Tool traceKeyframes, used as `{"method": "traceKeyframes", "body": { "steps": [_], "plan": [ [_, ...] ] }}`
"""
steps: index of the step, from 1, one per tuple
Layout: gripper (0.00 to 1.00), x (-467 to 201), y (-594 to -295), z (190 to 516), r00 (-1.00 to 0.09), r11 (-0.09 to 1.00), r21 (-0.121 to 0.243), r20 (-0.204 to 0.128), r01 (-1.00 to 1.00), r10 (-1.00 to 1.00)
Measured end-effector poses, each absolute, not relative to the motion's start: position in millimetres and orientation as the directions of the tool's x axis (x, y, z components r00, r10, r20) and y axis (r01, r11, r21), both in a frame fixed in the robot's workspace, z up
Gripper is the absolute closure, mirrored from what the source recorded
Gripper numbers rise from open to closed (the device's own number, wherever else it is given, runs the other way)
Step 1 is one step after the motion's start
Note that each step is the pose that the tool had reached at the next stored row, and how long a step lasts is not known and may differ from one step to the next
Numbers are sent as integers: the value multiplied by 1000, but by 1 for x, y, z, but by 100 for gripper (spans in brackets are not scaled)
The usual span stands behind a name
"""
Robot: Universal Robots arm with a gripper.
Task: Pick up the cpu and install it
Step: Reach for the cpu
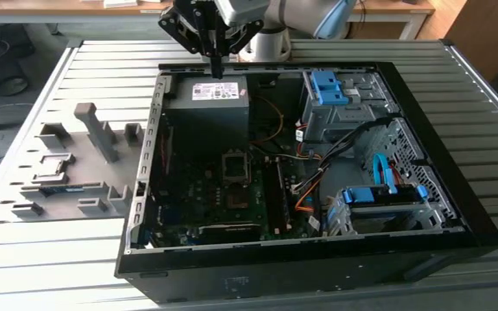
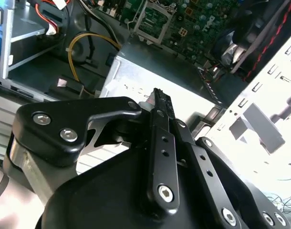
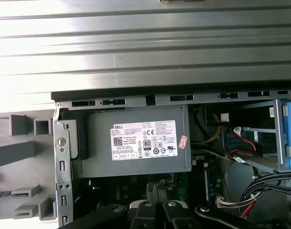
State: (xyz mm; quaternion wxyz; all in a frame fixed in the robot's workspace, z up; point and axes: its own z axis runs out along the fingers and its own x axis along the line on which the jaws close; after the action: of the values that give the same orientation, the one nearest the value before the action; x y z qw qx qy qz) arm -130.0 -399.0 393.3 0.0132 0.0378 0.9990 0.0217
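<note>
Your gripper (image 1: 217,71), closed (nothing seen in it), hovers over the grey box (image 1: 205,113) in the computer case (image 1: 275,278), laid open for reach from above.

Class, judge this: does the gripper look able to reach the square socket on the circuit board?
Probably yes. The case lies open on top, nothing lies over the socket, and the gripper hangs above the grey box next to it; the cables run clear to one side.

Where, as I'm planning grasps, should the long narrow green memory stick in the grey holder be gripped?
Probably at the middle of the green memory stick, across its narrow width, from above: it lies low in the grey holder, leaving its top open.
</note>
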Motion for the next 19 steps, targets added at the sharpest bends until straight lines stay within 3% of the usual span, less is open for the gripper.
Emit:
{"method": "traceKeyframes", "body": {
  "steps": [19],
  "plan": [
    [90,-165,-399,393,-997,996,45,-27,75,76]
  ]
}}
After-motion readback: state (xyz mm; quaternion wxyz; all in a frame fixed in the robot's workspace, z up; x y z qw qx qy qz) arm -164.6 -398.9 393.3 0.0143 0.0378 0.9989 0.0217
